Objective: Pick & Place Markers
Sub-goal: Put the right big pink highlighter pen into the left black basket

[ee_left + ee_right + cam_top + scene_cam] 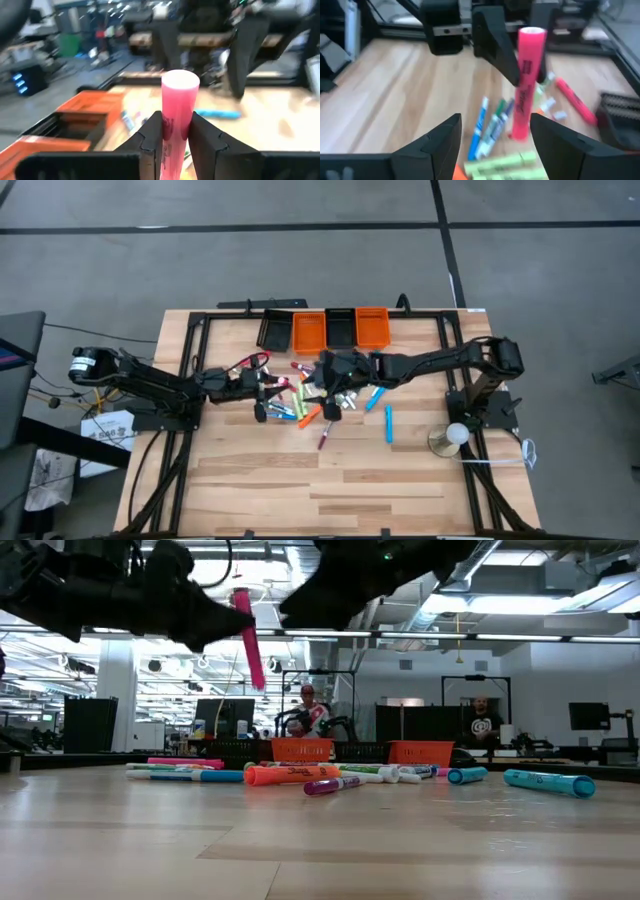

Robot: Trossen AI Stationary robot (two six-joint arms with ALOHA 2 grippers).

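A: Nearest the low camera, a purple marker (pixel 332 784) and an orange marker (pixel 292 775) are lying flat on the table (pixel 320 850), with the other markers (pixel 400 774) scattered just behind them.

B: And the one that matters is hanging above them. The left gripper (pixel 176 131) is clamping a pink marker (pixel 176 122) between its fingers, holding it upright and clear of the wood.

A: The right gripper (pixel 495 135) is standing with its fingers spread wide and nothing between them, facing that same pink marker from just beside it.

B: So it is looking like a hand-over, with the left arm carrying the load alone. From above, both grippers are meeting over the pile, in front of the bins (pixel 324 329).

A: What is worrying the observer here?

B: Mostly the closeness. The two grippers are crowding each other over the scattered markers, so a careless swing by either arm is likely to knock the other, or to sweep loose markers across the table.

A: And the grip itself?

B: The left fingers are pinching the marker high on its body, leaving most of it hanging down. A quick turn toward the bins could be tipping it in the fingers, and it may slip out or land across a bin's rim instead of inside.

A: Which bin it is meant for, the pictures are not telling.
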